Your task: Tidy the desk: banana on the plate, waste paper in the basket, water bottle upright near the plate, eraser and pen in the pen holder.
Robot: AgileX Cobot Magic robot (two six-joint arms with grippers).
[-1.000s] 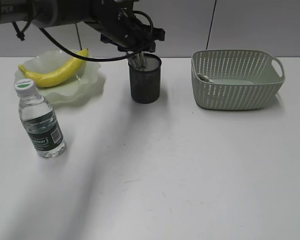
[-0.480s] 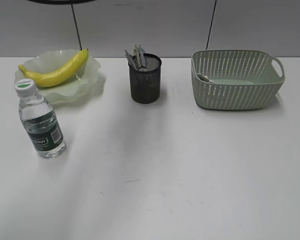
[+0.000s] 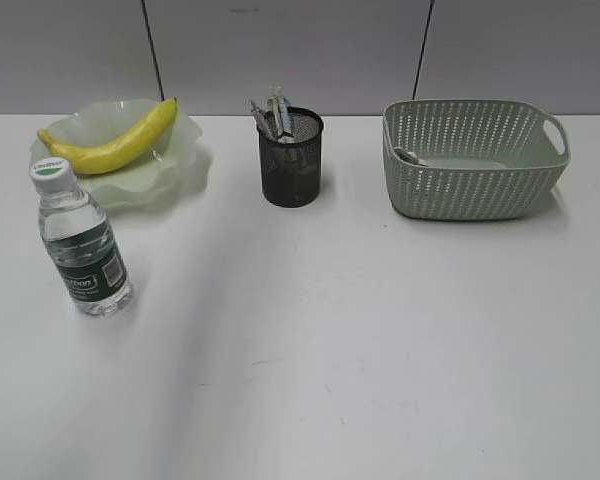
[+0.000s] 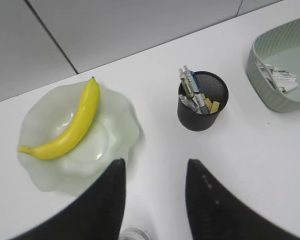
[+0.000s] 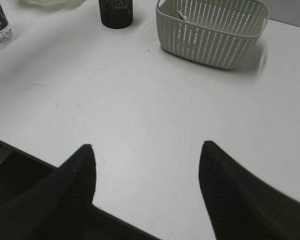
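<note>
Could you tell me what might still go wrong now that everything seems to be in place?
The water bottle stands just under the open left gripper; a low pass might tip it. The pens lean out over the pen holder rim, so a passing arm might snag them.

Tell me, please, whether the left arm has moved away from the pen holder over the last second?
Yes. A second ago it hung over the pen holder in the exterior view; now it is gone from that view, withdrawn upward and left, while the holder stays beside the plate.
</note>
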